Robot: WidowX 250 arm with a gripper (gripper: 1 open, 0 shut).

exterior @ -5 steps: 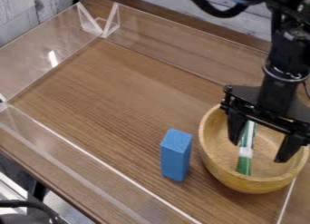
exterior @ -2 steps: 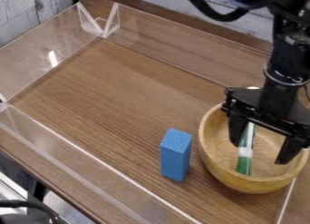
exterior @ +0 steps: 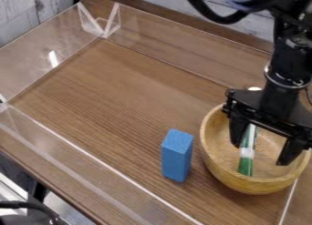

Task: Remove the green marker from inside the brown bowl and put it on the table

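at the near right of the surface (exterior: pixel 116 97), in the single camera view, the brown bowl (exterior: pixel 214 169) holds the green marker (exterior: pixel 246 154). the fingers (exterior: pixel 236 130) stand wide open over the bowl with nothing gripped, one towards the left and one towards the right. the marker lies between them as seen from the camera, nearer the left one; whether that finger touches it, i cannot tell.

the marker is slim and green with white lettering and a pale end, running from near to far inside the bowl. its far part comes close to the dark gripper body, and whether it lies flat or leans on the bowl's wall is hard to say.

the bowl is round, light brown and thick-rimmed. just beside it on the left stands a blue block (exterior: pixel 177 156). a clear low wall (exterior: pixel 76 178) edges the surface on the near side, and bare dark wood stretches away to the left and far side.
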